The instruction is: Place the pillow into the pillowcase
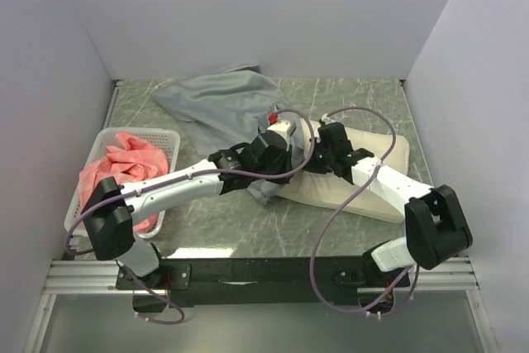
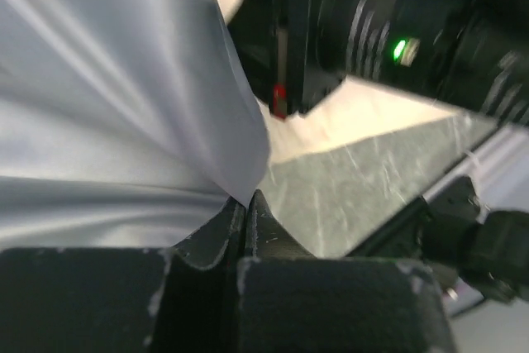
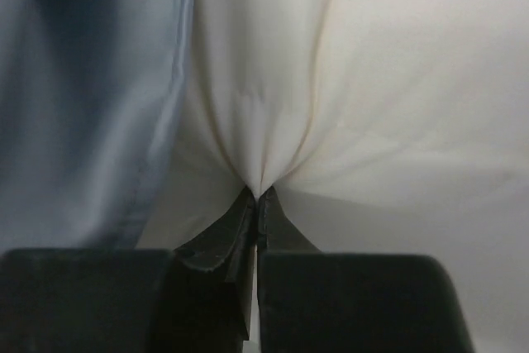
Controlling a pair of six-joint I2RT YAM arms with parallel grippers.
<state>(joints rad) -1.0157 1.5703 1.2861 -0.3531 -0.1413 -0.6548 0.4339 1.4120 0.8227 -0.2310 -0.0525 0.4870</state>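
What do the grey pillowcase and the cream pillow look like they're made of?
The pillowcase looks like thin, smooth fabric with a slight sheen, perhaps satin-like: soft folds catch light. The pillow looks like matte cream cloth over soft filling: it puckers where the right gripper pinches it.

Pillow point(image 1: 393, 151): you see plain cream fabric.
Pillowcase point(image 1: 223, 105): plain grey, slightly shiny.
Cloth point(image 1: 124, 167): pink-red; its pattern is too small for you to tell.
Basket point(image 1: 140, 132): white lattice.
Table point(image 1: 240, 225): grey-green, marbled with pale veins.

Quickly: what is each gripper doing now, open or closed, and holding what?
Left gripper: closed, pinching the pillowcase.
Right gripper: closed, pinching the pillow.
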